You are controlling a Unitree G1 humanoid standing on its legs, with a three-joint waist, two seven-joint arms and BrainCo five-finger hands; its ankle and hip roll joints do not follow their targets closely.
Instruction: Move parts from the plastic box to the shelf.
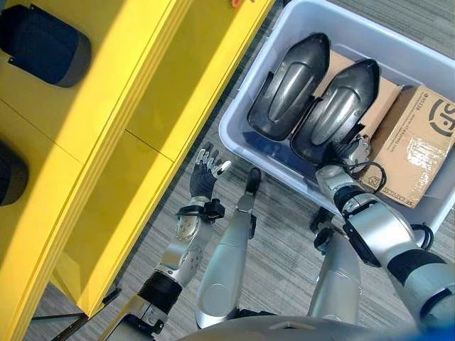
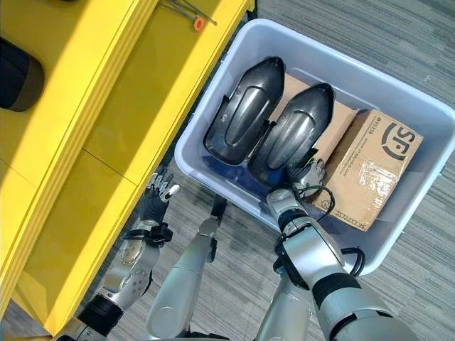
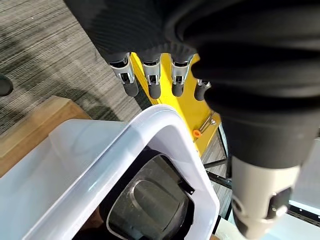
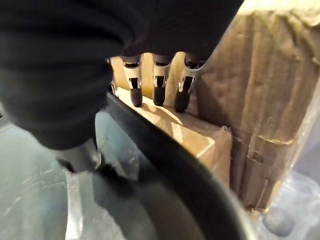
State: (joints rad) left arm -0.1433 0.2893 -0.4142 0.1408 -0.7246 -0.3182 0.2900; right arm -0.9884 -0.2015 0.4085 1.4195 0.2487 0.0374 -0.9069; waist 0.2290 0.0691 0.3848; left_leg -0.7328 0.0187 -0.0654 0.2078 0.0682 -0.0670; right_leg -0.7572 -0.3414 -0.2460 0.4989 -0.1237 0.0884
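The pale plastic box (image 1: 234, 117) on the floor holds two dark grey shell-shaped parts lying side by side, one to the left (image 1: 288, 85) and one to the right (image 1: 341, 106). My right hand (image 1: 347, 152) reaches into the box at the near end of the right part. In the right wrist view its fingers (image 4: 160, 85) stretch past the part's dark rim (image 4: 170, 170) toward cardboard, with the thumb on the near side of the rim. My left hand (image 1: 206, 177) hovers open above the floor between the yellow shelf (image 1: 106, 106) and the box, holding nothing.
A brown cardboard box (image 1: 419, 142) fills the right side of the plastic box, and flat cardboard (image 1: 380, 99) lies under the parts. Two dark parts (image 1: 43, 42) (image 1: 11, 174) lie on the shelf. An orange-handled tool (image 2: 197, 23) rests at the shelf's far end.
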